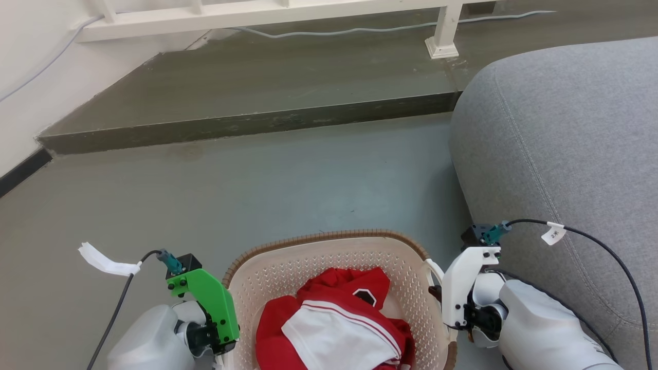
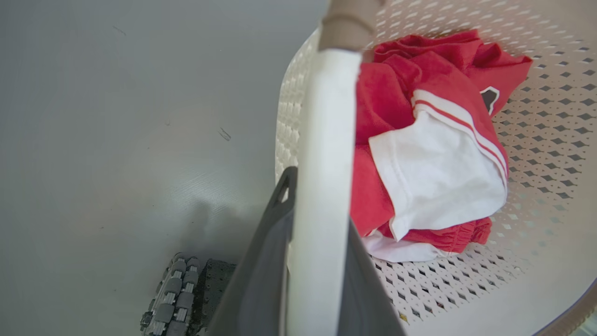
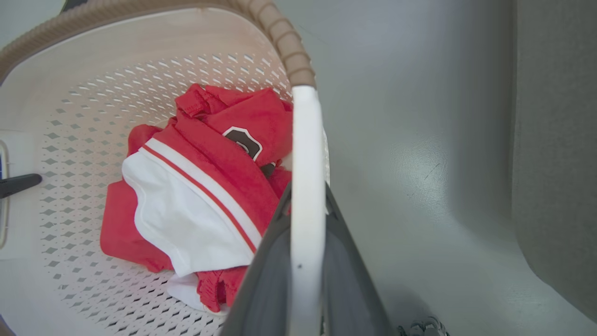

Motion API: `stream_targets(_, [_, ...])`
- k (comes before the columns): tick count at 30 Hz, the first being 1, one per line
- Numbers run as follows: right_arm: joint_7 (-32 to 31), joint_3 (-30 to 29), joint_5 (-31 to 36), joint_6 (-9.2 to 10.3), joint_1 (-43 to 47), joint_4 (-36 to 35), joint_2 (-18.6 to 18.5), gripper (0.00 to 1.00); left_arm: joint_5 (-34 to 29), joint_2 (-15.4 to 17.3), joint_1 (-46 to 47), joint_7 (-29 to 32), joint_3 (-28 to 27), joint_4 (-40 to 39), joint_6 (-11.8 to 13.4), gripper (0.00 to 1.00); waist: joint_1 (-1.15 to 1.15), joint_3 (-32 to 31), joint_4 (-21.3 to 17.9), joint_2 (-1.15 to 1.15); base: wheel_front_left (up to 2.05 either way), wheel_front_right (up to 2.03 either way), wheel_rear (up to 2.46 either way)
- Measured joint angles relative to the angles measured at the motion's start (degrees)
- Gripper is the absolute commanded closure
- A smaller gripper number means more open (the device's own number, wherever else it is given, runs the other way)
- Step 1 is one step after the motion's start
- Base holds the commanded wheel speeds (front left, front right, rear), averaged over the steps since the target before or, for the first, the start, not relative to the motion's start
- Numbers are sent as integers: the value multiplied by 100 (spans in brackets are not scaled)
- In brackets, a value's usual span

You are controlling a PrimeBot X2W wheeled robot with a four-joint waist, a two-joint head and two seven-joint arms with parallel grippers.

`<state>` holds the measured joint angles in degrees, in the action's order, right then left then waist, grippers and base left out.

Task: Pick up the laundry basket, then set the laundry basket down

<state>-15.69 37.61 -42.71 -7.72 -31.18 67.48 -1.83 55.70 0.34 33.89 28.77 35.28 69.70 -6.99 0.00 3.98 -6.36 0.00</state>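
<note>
Left pincer (image 2: 319, 205) and right pincer (image 3: 305, 196) each clench a white side handle (image 2: 326, 116) of the laundry basket (image 1: 329, 237), bottom centre of the head view, red clothes (image 1: 334, 318) inside. Up or down — both should travel level and together, lest a handle twist free.

Crumpled red-and-white garment (image 1: 334, 318), grey sofa (image 1: 565, 144) at right, grey floor (image 1: 257, 185), raised step (image 1: 247, 87), white post (image 1: 444, 31).
</note>
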Motion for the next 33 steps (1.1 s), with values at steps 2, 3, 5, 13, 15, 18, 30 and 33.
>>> stream_targets(2, [1,7,-23,0,0,1,0,100,3,3,0,0,2,0,0,100,0,-4,-1,0,0,0,0])
stream_targets(3, [0,11,-23,0,0,1,0,100,3,3,0,0,3,0,0,100,0,-6,-3,0,0,0,0])
stream_targets(5, [0,19,-24,0,0,1,0,100,10,4,0,0,8,1,0,100,0,-11,-8,0,0,0,0])
stream_targets(13, [0,35,-88,1,0,2,-2,100,19,8,0,0,26,1,0,100,0,0,-36,0,0,0,0])
stream_targets(15, [0,44,-127,1,0,2,-2,100,19,9,0,-2,30,1,0,100,0,11,-39,0,0,0,0])
stream_targets(18, [1,56,-157,1,0,3,-3,100,20,10,0,-7,38,2,0,100,0,27,-38,0,0,0,0])
stream_targets(30, [9,133,-222,1,-3,12,-5,100,44,21,0,-78,93,-3,0,100,0,35,-25,0,0,0,0])
stream_targets(33, [53,141,-222,1,-3,23,-5,100,44,21,-1,-113,114,-4,0,100,0,28,-28,0,0,0,0])
